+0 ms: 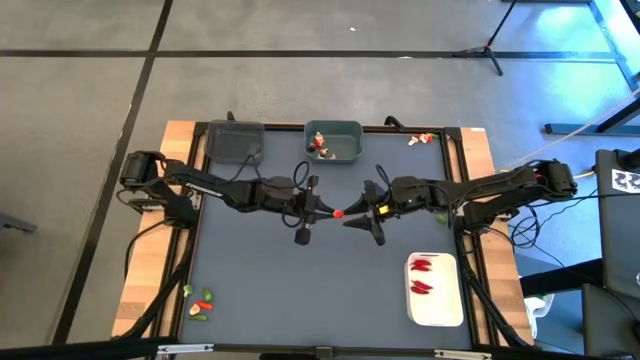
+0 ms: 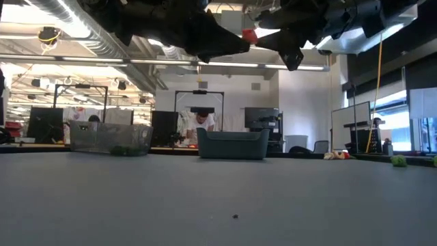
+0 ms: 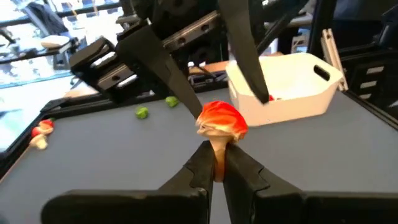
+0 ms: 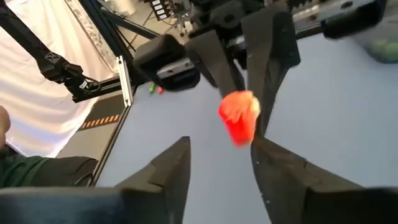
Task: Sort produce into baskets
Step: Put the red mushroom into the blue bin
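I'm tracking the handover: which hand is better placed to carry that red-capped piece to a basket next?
Probably the left hand: it pinches the red-capped piece by its stem, and the right hand has just let go.

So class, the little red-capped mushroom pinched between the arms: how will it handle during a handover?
The mushroom probably weighs little: the left gripper holds it by the thin stem alone. Its rounded cap may slip or roll if dropped. The right gripper is opening, having just passed it to the left.

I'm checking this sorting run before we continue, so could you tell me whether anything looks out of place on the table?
Nothing is spilled or damaged. Some loose produce lies at the near left corner of the dark mat, and more sits by the far rim. Mid-table, the left gripper holds a red-capped mushroom piece before the open right gripper.
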